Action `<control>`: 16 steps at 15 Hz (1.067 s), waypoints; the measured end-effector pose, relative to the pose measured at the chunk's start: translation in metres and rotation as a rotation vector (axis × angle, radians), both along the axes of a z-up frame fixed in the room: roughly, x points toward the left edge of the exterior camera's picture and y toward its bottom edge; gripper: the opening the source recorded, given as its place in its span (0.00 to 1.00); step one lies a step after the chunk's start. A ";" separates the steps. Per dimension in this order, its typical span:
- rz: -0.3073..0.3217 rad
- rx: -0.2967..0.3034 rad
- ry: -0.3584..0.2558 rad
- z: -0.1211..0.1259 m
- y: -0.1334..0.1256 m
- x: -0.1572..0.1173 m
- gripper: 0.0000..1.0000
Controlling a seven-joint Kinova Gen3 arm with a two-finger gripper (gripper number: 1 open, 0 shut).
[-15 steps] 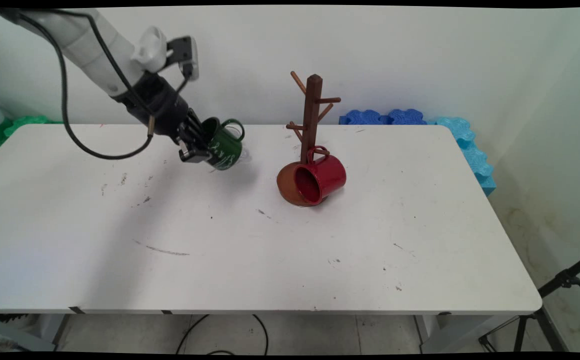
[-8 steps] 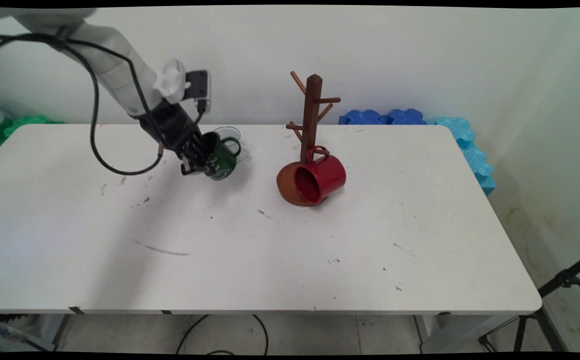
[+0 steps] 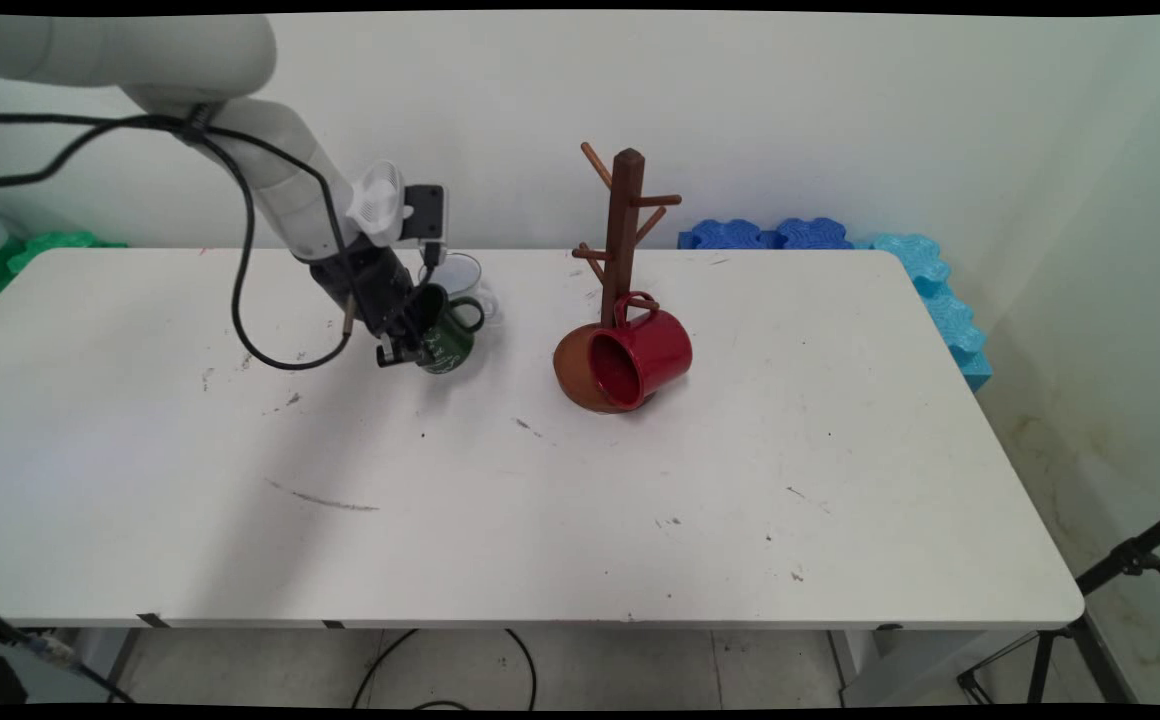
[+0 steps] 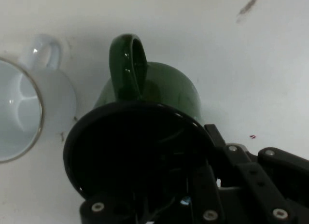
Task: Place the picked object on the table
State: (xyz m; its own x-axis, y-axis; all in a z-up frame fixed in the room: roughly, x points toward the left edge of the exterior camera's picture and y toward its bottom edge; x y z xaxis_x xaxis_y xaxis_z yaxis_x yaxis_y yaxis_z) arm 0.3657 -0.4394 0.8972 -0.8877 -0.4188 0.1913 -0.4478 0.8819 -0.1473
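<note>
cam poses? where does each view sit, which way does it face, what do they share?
Main view: fixed above the table's near side, facing the back wall; shows the arm and its end effector clamping the green mug.
Hand view: on the hand, looking along the end effector into the green mug.
Shared: green mug, white mug, end effector.
</note>
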 end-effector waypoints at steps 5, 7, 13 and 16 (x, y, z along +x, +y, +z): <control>-0.002 0.007 -0.027 -0.016 -0.009 -0.003 0.00; -0.002 0.009 -0.034 -0.021 -0.011 -0.004 0.00; -0.002 0.014 -0.046 -0.033 -0.017 -0.007 0.00; -0.002 0.016 -0.048 -0.036 -0.018 -0.009 0.00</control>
